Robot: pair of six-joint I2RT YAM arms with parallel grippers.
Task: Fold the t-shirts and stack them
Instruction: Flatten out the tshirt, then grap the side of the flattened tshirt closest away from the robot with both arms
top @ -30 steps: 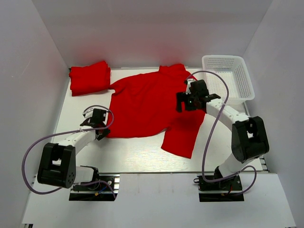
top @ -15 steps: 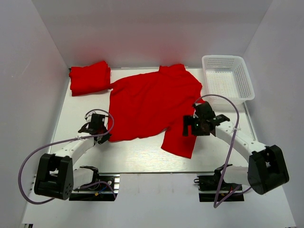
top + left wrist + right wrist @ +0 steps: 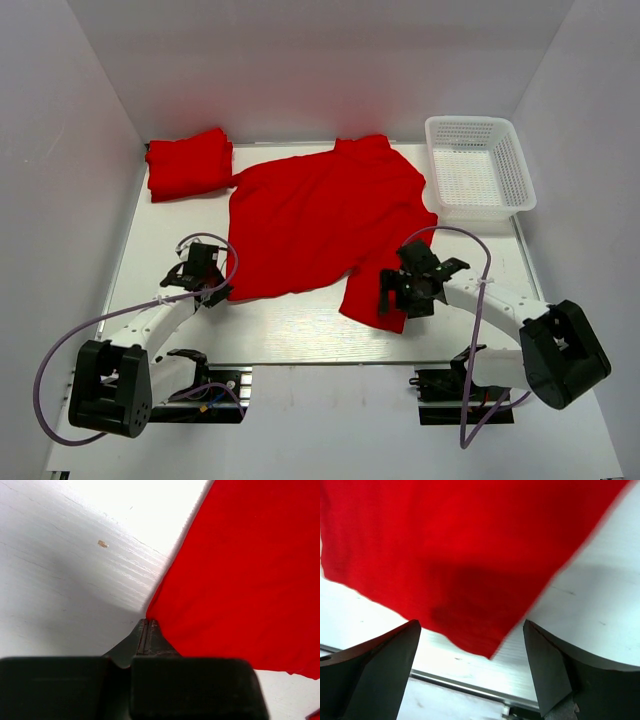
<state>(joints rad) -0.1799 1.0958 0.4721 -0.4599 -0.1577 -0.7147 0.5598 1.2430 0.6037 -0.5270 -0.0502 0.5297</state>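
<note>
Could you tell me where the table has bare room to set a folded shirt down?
Bare table runs along the near edge below the spread shirt, and down the left side between the folded stack and the left gripper. The centre, far-left corner and basket side are taken.

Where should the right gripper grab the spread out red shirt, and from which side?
Take the spread t-shirt by its near right corner, coming down from above. That corner lies flat and pointed on the table with bare surface on both sides, and the open right gripper straddles it.
</note>
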